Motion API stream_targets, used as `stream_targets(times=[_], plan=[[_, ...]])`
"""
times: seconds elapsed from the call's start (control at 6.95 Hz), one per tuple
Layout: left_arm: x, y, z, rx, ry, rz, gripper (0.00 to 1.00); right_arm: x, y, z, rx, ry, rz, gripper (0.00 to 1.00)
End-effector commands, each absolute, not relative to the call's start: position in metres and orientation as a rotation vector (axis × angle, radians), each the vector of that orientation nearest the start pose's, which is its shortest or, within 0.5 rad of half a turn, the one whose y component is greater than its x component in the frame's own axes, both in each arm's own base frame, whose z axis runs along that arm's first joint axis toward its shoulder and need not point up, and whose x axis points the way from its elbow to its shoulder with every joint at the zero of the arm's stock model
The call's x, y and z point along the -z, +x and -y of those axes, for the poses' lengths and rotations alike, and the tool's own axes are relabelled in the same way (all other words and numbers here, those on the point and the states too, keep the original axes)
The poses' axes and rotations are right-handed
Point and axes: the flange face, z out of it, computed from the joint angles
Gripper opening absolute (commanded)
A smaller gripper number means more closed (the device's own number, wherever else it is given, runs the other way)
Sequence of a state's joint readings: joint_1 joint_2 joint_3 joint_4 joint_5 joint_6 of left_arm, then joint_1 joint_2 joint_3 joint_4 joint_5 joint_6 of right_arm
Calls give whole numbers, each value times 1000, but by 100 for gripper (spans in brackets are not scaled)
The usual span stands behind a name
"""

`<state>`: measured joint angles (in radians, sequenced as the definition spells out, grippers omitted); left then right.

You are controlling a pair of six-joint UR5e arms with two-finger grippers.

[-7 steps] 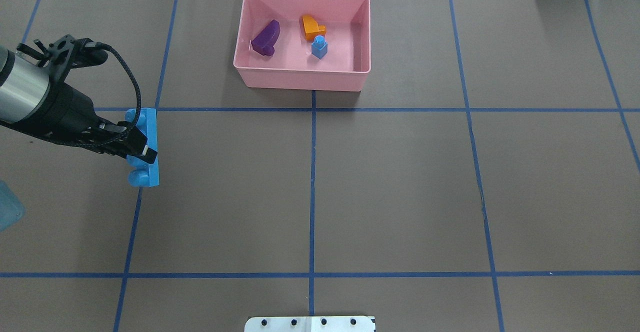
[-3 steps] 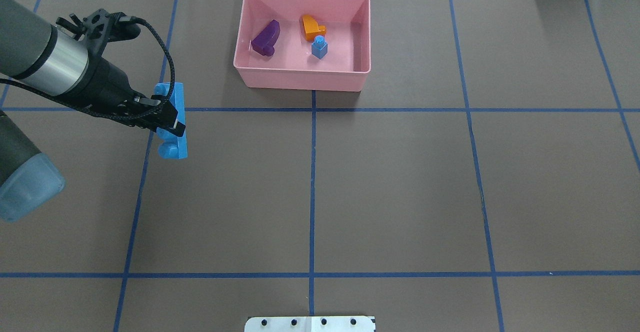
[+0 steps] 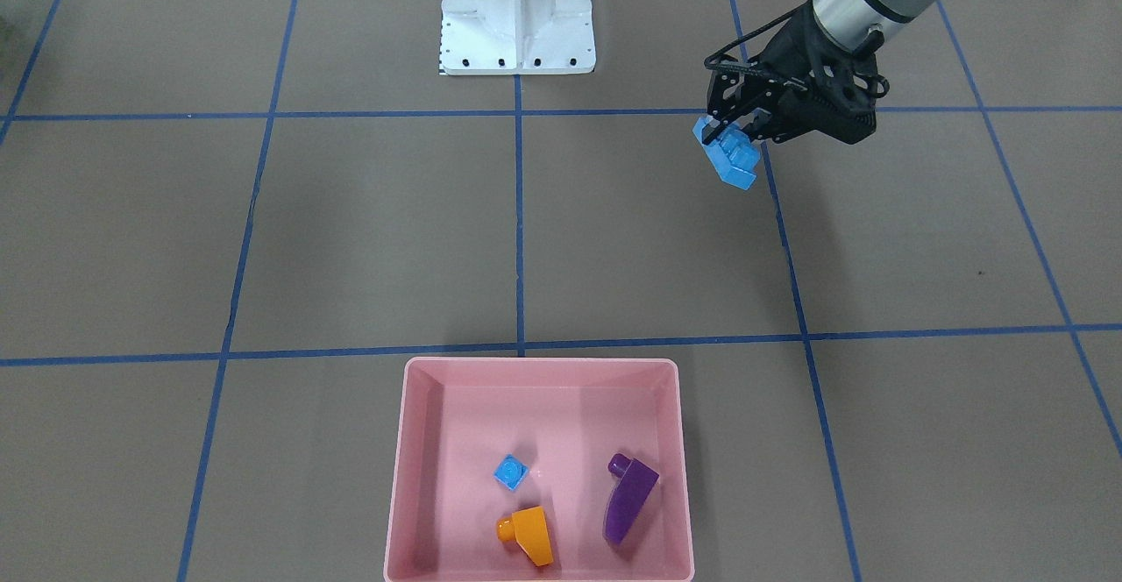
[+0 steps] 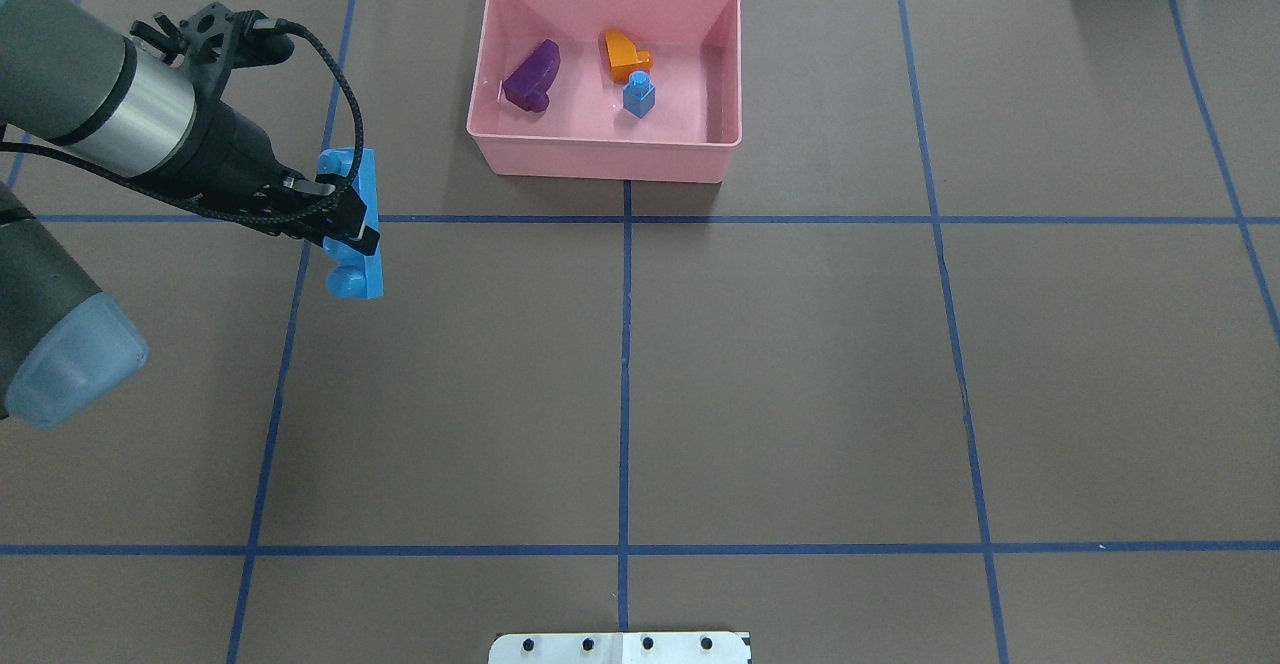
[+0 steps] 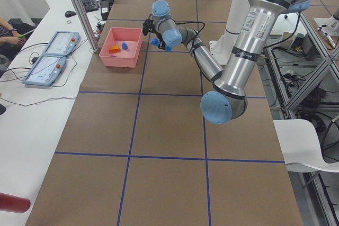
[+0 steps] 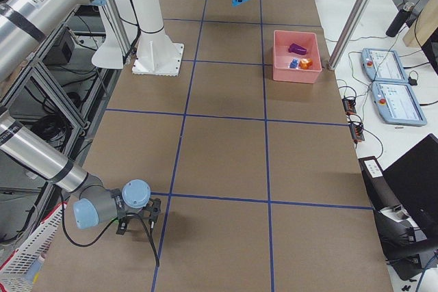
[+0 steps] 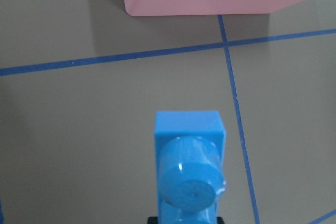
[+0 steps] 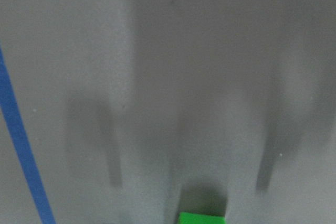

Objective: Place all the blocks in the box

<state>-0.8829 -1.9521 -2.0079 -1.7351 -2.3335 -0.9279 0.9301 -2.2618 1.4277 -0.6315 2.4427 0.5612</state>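
Observation:
My left gripper [image 4: 345, 226] is shut on the long blue four-stud brick [image 4: 352, 274] and holds it above the table, to the left of the pink box [image 4: 605, 159]. The held brick also shows in the front view [image 3: 729, 154] and the left wrist view [image 7: 190, 166]. In the box lie the purple sloped brick [image 4: 532, 76], the orange sloped brick [image 4: 624, 54] and the tiny blue brick [image 4: 639, 96]. A green brick [image 8: 202, 217] shows at the bottom edge of the right wrist view. My right gripper [image 6: 137, 226] shows only in the side views; it is open.
The white robot base [image 3: 517, 12] stands at the table's near middle edge. Blue tape lines grid the brown table [image 4: 800, 394]. Two operator pendants [image 5: 53, 56] lie on a side table beyond the box.
My left gripper has carried the long blue brick up the view and to the right, closer to the pink box. The bricks in the box have not moved.

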Motion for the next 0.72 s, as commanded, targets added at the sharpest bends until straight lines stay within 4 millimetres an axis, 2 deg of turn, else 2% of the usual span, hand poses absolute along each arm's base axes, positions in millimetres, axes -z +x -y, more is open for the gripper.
stream_targets(times=[0.0,0.29,0.43,0.58], plan=[[-216,308,479,-154,162,-1142,0,-846,-10,104,131,-452,761,100],[-214,317,489,-152,157,-1137,0,-844,-11,100,134,-490,793,100],[-213,319,492,-151,157,-1135,0,-844,-11,99,132,-498,793,85],[-213,320,492,-151,155,-1136,0,-843,-12,98,126,-505,799,12]])
